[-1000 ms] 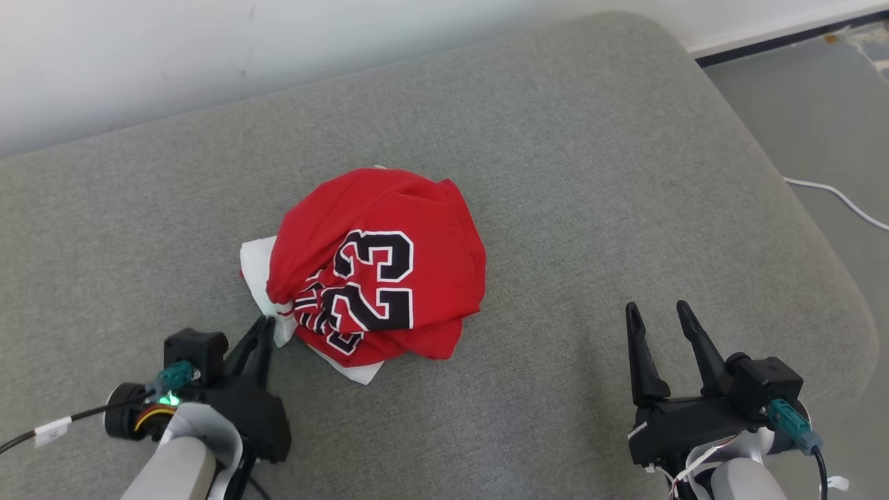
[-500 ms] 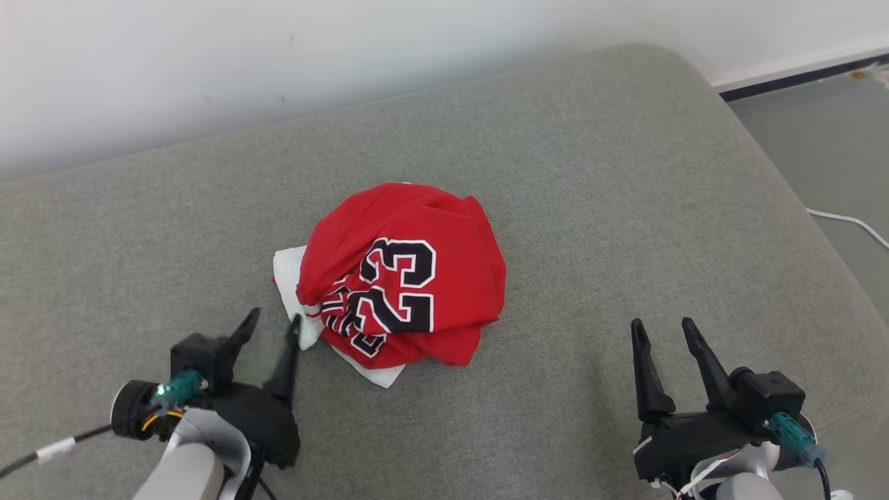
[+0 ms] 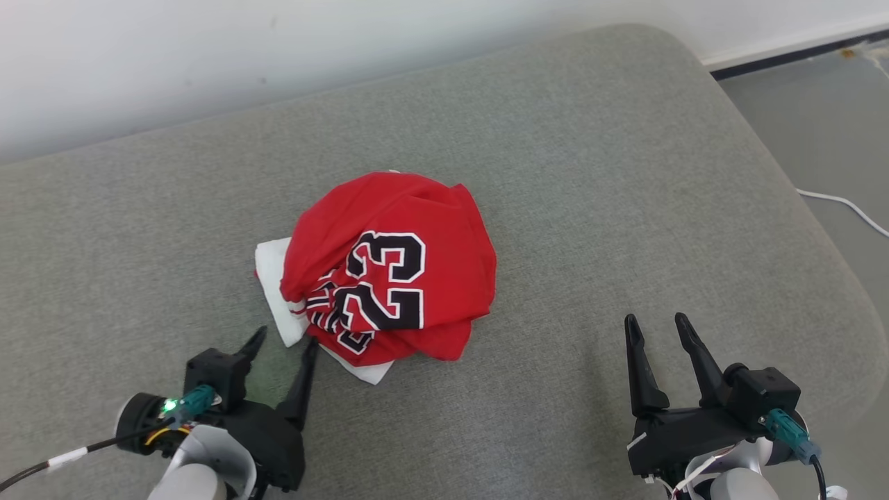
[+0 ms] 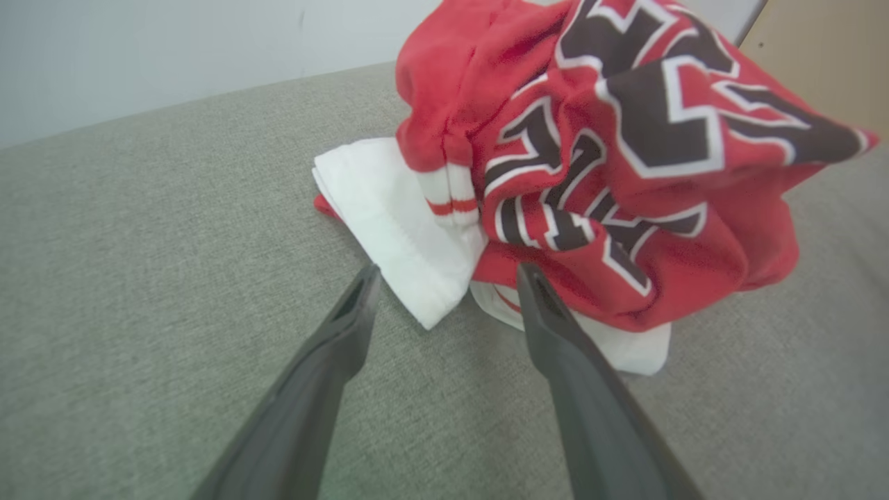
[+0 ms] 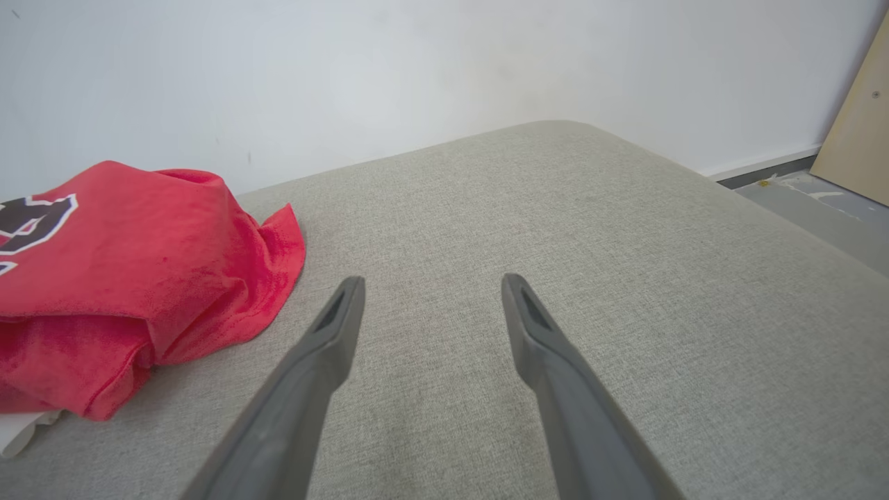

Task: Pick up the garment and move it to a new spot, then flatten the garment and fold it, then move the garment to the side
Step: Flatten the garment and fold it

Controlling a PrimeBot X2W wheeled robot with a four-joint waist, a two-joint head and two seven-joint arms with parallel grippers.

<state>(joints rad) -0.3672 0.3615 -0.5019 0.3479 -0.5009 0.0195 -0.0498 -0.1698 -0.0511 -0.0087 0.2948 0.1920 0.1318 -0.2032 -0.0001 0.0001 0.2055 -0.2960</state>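
Observation:
The garment (image 3: 389, 267) is a red jersey with black "23" numbers and white trim, lying crumpled in a heap in the middle of the grey cushion (image 3: 590, 173). My left gripper (image 3: 285, 340) stands open just short of its white lower-left corner, nothing between the fingers. In the left wrist view the garment (image 4: 611, 160) rises right ahead, its white flap lying just beyond the open left gripper (image 4: 444, 274). My right gripper (image 3: 653, 323) is open over bare cushion at the lower right, well clear of the heap. The right wrist view shows the garment (image 5: 125, 278) at left of the right gripper (image 5: 427, 281).
A white wall (image 3: 208, 55) runs behind the cushion. To the right the cushion's rounded edge drops to a grey floor (image 3: 826, 118) with a white cable (image 3: 840, 205). A tan board (image 5: 858, 125) leans at the far right in the right wrist view.
My left gripper opened, let go of the garment's white corner and drew back a little toward me. The head camera shifted slightly. The right gripper stayed open in place.

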